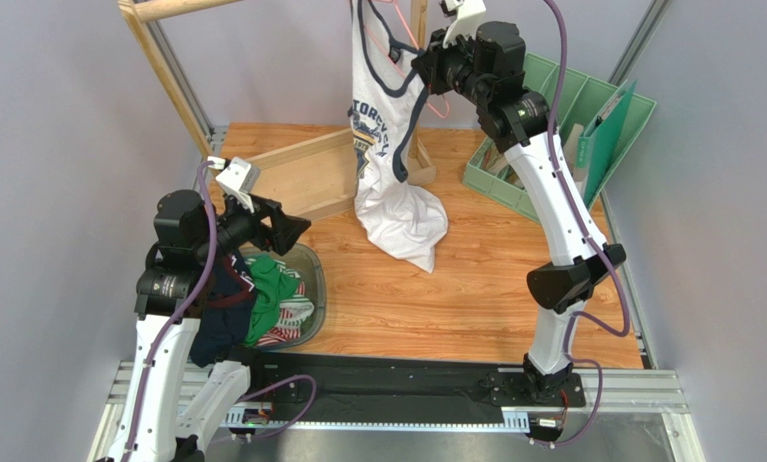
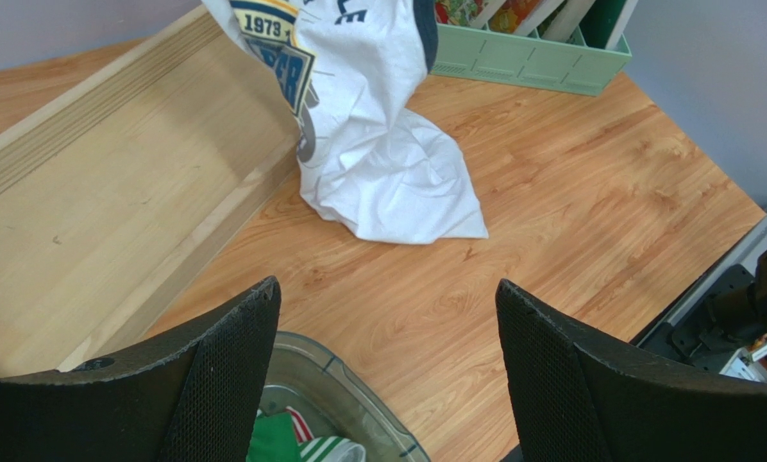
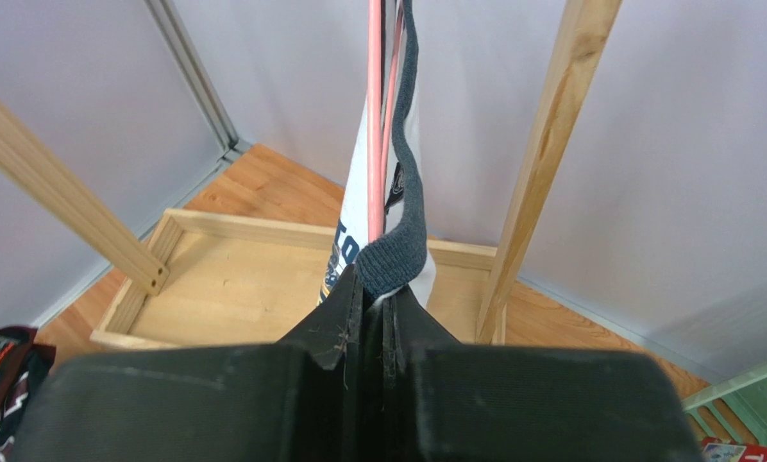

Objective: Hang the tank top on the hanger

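The white tank top (image 1: 383,125) hangs from the top of the top view, and its hem is crumpled on the table (image 2: 397,183). The pink wire hanger (image 1: 404,32) is up by its neck and runs as thin pink wires (image 3: 373,115) beside the navy trim (image 3: 407,231). My right gripper (image 1: 418,64) is raised high and shut on that navy trim, the fabric pinched at its tips (image 3: 384,289). My left gripper (image 1: 296,236) is open and holds nothing. It hovers well above the table (image 2: 387,298), short of the hem.
A clear bin (image 1: 312,279) under the left gripper holds a green garment (image 1: 272,294) and a dark navy one (image 1: 219,322). A wooden tray (image 1: 301,173) and rack posts (image 3: 551,144) stand behind. A green crate (image 1: 541,144) with folders is at back right.
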### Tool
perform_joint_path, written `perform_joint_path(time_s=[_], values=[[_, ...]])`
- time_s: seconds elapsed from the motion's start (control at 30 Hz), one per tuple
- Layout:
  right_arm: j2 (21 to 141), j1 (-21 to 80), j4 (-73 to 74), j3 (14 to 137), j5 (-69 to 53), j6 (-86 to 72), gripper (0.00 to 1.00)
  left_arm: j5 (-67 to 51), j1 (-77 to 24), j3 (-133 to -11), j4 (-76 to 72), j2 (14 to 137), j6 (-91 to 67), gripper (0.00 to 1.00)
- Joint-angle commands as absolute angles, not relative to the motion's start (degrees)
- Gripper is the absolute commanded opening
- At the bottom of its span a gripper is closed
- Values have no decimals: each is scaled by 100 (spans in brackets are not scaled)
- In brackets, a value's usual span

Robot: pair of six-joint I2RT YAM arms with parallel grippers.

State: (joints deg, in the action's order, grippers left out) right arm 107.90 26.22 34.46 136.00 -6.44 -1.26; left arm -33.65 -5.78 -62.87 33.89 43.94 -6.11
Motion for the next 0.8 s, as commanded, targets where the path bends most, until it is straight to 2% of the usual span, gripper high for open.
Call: perform_joint_path(time_s=[0.0,0.17,0.3,0.77], values=[[10951,2409,2400,14220,-510,-465,0,-3200,-536,-6170,3533,4202,-571,87],[11363,2198,2136,14378,-685,-685,0,-3085,-536,-6144,3682,4175,-475,86],[11785,2031,2188,14966,-878,-808,0,-2971,-536,-6187,3849,4183,-299,87],[12208,2004,2478,15003,-1055,-624,0,-2962,-536,-6196,3938,4263,-176,87]])
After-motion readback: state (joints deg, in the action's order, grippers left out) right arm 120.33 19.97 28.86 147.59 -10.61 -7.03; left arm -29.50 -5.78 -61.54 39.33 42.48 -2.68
